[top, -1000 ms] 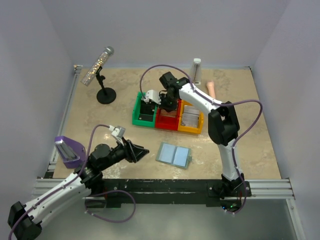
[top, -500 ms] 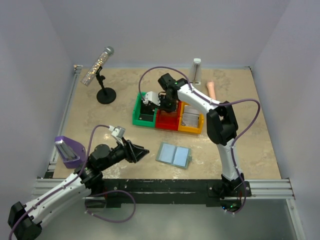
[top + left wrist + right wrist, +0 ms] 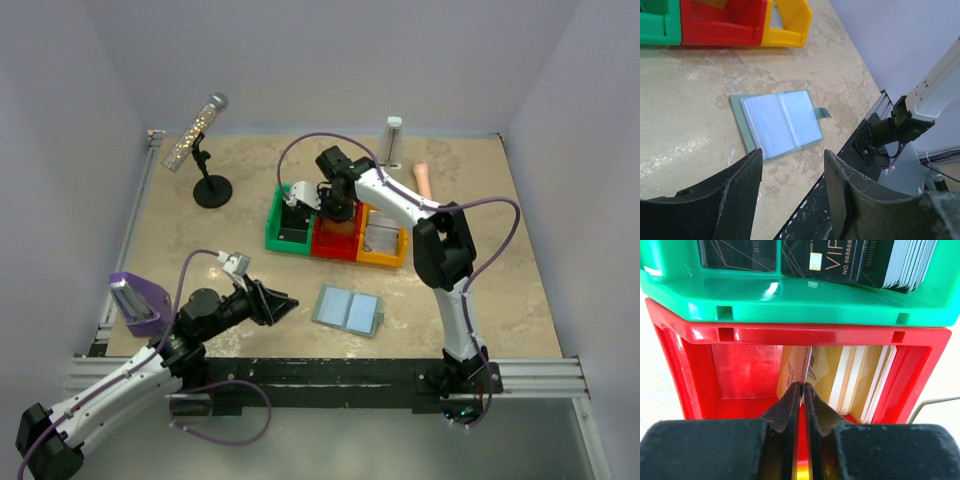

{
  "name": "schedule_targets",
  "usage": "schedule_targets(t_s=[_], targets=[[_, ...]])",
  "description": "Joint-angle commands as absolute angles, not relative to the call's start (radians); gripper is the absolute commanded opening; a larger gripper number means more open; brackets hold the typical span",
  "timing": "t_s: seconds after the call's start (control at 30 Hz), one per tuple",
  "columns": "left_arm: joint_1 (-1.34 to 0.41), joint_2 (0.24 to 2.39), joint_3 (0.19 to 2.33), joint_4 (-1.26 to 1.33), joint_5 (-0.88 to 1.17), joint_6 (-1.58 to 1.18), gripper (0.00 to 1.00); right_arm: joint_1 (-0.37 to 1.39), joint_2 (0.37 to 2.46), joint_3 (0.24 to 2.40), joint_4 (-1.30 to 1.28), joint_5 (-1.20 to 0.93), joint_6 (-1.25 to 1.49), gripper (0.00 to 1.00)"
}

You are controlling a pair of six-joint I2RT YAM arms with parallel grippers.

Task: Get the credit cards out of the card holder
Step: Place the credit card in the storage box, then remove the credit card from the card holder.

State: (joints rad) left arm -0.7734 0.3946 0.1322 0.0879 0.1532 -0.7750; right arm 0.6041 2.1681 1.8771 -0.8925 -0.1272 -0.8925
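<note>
The counter (image 3: pixel 480 200) is beige, marbled with paler veins. The card holder (image 3: pixel 782 122) shows a grey-green border and tab around two pale, glossy blue panels. Beyond it I see a green bin (image 3: pixel 800 300), a red bin (image 3: pixel 690 370) and a yellow bin (image 3: pixel 385 262), all bright plastic. The green one carries black cards (image 3: pixel 840 260) with white lettering and a gold chip. The red one has a cream credit card (image 3: pixel 796 365) with dark print and a stack (image 3: pixel 860 380) edged white and tan. The left hand (image 3: pixel 790 160) and right hand (image 3: pixel 801 386) are matt black, and the right arm (image 3: pixel 395 200) is white with black joints. A microphone (image 3: pixel 195 132) glitters silver-gold above its black stand (image 3: pixel 211 190), and a purple block (image 3: pixel 135 300) sits at the left edge.
</note>
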Motion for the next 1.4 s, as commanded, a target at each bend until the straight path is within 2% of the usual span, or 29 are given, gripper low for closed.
schedule_targets(t_s=[0.0,1.03,1.37], targets=[[-0.77,0.394,0.123,0.12,0.164,-0.787,0.57,0.601,2.128,1.87,-0.874,-0.075,-0.888,0.09],[-0.77,0.407,0.121,0.123,0.179,-0.804,0.57,0.6,2.086,1.851,-0.831,-0.046,-0.842,0.18],[-0.77,0.407,0.126,0.13,0.179,-0.818,0.57,0.6,1.947,1.916,-0.718,0.052,-0.726,0.19]])
